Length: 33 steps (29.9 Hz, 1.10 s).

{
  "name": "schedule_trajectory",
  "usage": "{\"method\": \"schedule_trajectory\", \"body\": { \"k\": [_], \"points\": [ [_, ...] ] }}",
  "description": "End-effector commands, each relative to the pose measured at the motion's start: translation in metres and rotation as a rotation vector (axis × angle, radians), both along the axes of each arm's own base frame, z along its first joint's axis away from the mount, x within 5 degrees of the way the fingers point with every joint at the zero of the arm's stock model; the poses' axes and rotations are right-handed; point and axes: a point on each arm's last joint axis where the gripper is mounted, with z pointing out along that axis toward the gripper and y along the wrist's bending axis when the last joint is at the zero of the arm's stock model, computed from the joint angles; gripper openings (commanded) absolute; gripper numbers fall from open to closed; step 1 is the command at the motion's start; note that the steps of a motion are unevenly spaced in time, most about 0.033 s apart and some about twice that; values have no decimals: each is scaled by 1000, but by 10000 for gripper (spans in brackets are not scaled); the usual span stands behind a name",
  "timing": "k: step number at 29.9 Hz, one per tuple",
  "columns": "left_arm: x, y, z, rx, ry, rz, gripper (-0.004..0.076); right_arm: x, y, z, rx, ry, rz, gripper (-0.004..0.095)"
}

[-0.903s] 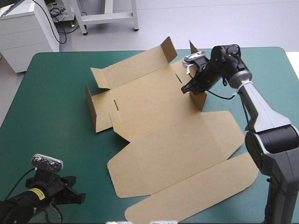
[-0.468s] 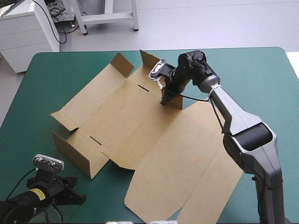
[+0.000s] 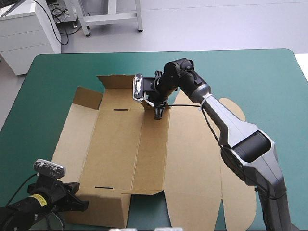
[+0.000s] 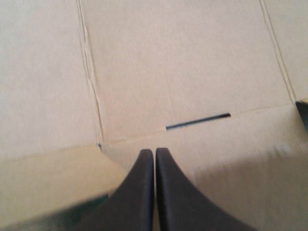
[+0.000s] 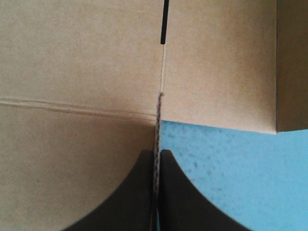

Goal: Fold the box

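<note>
The right gripper [image 5: 156,153] is pinched almost closed on a raised board edge at the far side of the box [image 3: 187,159], while the left gripper [image 4: 154,151] is fully closed on nothing at the box's near wall. The brown sheet lies mostly flat, left of centre on the teal-green table [image 3: 269,82], its long axis running left to right, lid panels toward the right
</note>
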Motion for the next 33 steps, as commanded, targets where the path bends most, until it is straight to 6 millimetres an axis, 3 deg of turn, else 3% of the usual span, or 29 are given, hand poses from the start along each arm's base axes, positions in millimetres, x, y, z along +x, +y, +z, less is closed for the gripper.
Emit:
{"method": "schedule_trajectory", "body": {
  "k": [1, 19, 23, 28, 33],
  "points": [
    [4, -2, 9, -36, -52, 9, -8, -16, 2, 45, 110, -104, 59, -19],
    [4, -2, 9, -36, -52, 9, -8, -8, 1, 48, 140, -149, -42, -9],
    [4, -2, 9, -36, -52, 9, -8, -8, 1, 48, 140, -149, -42, 96],
    [4, -2, 9, -36, -52, 9, -8, -8, 0, 49, 135, -153, -51, 333],
    [4, -2, 9, -36, -52, 9, -8, -12, -10, 60, 89, -169, -91, 333]
  ]
}}
